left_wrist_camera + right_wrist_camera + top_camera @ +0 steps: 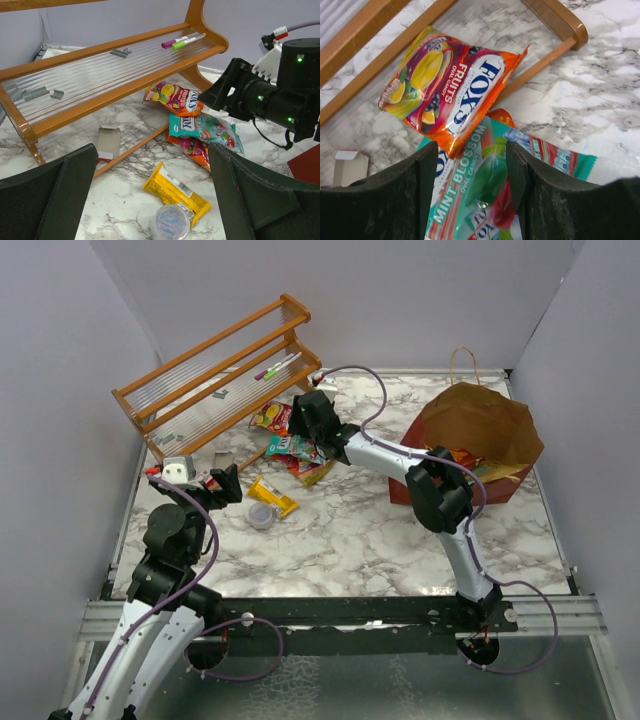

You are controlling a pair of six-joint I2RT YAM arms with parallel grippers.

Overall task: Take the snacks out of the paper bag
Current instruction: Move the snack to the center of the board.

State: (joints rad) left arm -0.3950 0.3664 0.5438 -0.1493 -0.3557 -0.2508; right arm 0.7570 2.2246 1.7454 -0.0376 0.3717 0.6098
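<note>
marble tabletop (360, 540) is stretching between plain white walls (420, 300), and we are looking down on it from behind both arms. a wooden rack (215, 375) is standing tilted at the back left, with two markers (182, 41) lying on its lower shelf.

the paper bag (470, 420) is sitting at the back right with its mouth gaping towards us. some snacks (470, 462) are showing inside it, orange and yellow.

other packets are lying out on the marble by the rack's right foot. a fruits packet (450, 90) is overlapping a mint packet (480, 190), and a red packet (195, 150) is peeking out beneath them. a yellow packet (175, 192) is lying nearer us, touching a clear cup (171, 222). a small white box (107, 142) is lying under the rack.

the right gripper (470, 160) is reaching across to this pile and hanging over the mint packet. its fingers (395, 200) are partly spread and gripping nothing; we are not able to tell whether the tips are touching the packet.

the left gripper (152, 155) is hovering over the left side of the table, pointing at the pile. its fingers (60, 200) are spread too, with nothing between them.
</note>
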